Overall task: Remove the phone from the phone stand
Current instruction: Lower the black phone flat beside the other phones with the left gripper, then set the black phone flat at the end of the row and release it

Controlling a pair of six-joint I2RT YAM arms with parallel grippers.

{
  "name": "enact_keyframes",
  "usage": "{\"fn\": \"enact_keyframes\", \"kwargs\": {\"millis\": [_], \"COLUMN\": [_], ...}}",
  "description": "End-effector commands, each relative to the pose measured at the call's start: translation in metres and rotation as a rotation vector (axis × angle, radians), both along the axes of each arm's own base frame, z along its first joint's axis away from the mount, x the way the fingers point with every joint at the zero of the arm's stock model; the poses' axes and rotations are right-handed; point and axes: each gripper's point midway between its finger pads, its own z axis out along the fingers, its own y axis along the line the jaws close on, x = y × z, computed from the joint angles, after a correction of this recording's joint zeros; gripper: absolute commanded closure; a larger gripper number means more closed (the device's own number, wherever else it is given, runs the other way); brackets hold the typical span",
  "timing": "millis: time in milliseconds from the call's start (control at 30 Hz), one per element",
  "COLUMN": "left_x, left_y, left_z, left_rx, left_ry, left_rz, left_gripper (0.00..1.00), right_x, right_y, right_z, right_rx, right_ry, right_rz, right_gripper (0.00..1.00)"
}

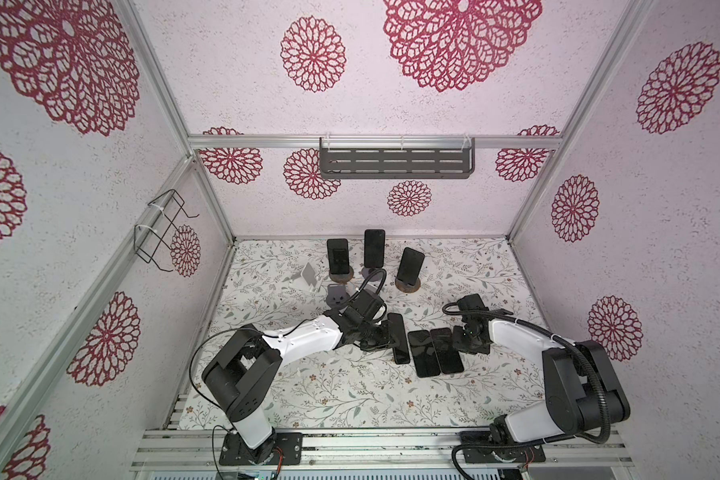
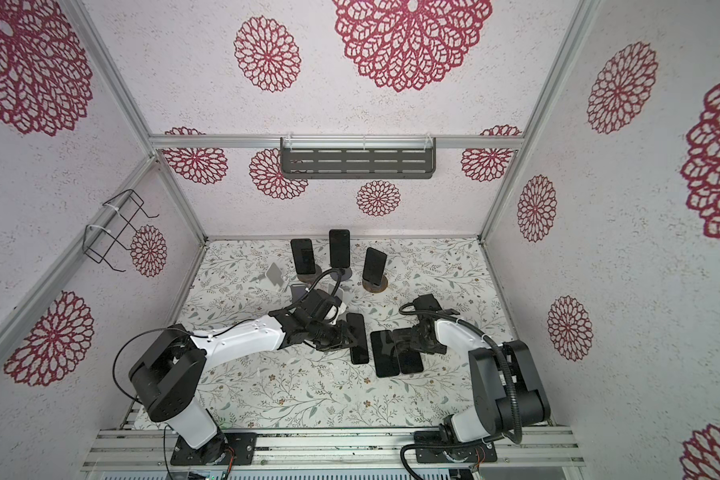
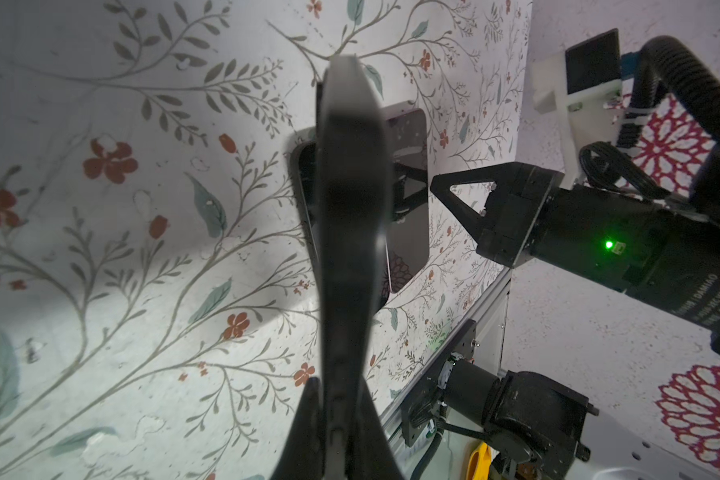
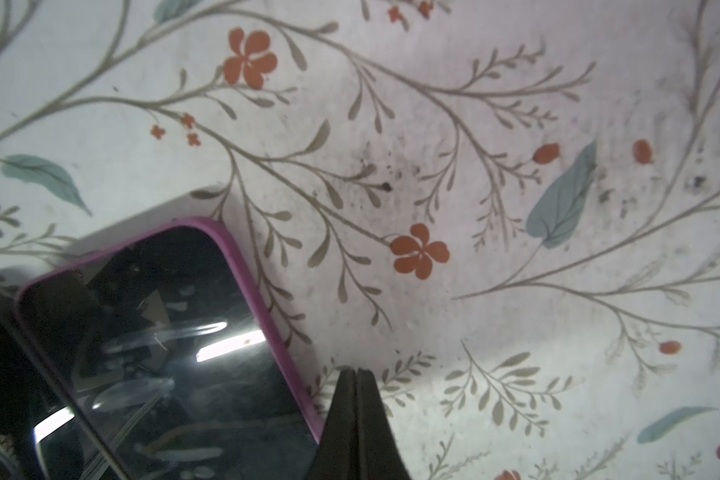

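Three walls (image 1: 391,104): pale, grainy panels printed with lacy crimson rosettes, edged by ribbed aluminium rails.
table mat (image 1: 308,395): flat matt white sheet with thin grey twigs, teal leaves and small rust-red flowers, smudged dark in spots in the right wrist view.
two arms: left arm (image 1: 300,338) and right arm (image 1: 516,336), smooth white shells between blocky black joints, each trailing a ribbed black hose.
shelf (image 1: 395,164): long dark metal tray with rows of slots, hung on the back rail.
wire rack (image 1: 159,232): thin bent black wire, tied to the left wall's rail.
standing phones (image 1: 374,248): three glossy black slabs with rounded corners, leaning upright in stands at the back of the mat. The outer two sit on round brown bases (image 1: 343,276), the middle one on a grey base (image 1: 366,272).
empty stands: a folded white plate (image 1: 308,276) and a rounded grey plate (image 1: 336,296) with small cut-outs, just in front and left of the standing phones.
flat phones (image 1: 424,353): two lying side by side, screens up. The one nearer the right claw wears a pink rubbery case (image 4: 267,299).
held phone (image 1: 400,338): off every stand, just left of the flat phones, a thin dark rounded edge in the left wrist view. Whether it touches the mat I cannot tell.
left claw (image 3: 341,390): black tapered fingers pinching the held phone.
right claw (image 4: 356,374): wedge tips pressed together, empty, just beside the pink case.
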Motion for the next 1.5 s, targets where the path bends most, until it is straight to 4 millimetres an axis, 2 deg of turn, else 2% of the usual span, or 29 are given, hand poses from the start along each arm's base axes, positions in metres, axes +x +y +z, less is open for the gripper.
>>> {"fn": "enact_keyframes", "kwargs": {"millis": [0, 300, 533, 667, 933, 1100, 1467], "left_x": [0.006, -0.007, -0.019, -0.027, -0.019, -0.023, -0.024], "left_y": [-0.013, -0.02, -0.022, -0.016, -0.018, -0.02, -0.017], "left_z": [0.002, -0.021, -0.025, -0.033, -0.034, -0.044, -0.059], "left_rx": [-0.052, -0.069, -0.074, -0.06, -0.068, -0.082, -0.055], "left_ry": [0.015, 0.125, 0.168, 0.195, 0.172, 0.204, 0.228], "left_rz": [0.04, 0.043, 0.01, 0.009, 0.001, 0.005, 0.02], "left_gripper": [1.0, 1.0, 1.0, 1.0, 1.0, 0.99, 0.67], "right_x": [0.0, 0.001, 0.0, 0.001, 0.0, -0.003, -0.003], "right_y": [0.0, 0.0, -0.002, -0.002, -0.002, -0.006, -0.005], "right_z": [-0.002, -0.006, -0.006, -0.007, -0.008, -0.009, -0.008], "right_rx": [0.004, -0.002, -0.015, -0.021, -0.025, -0.048, -0.044], "right_ry": [-0.004, 0.002, 0.013, 0.014, 0.023, 0.03, 0.028], "right_rz": [-0.025, -0.017, -0.011, -0.004, 0.005, 0.011, 0.01], "right_gripper": [1.0, 1.0, 1.0, 1.0, 1.0, 1.0, 1.0]}}
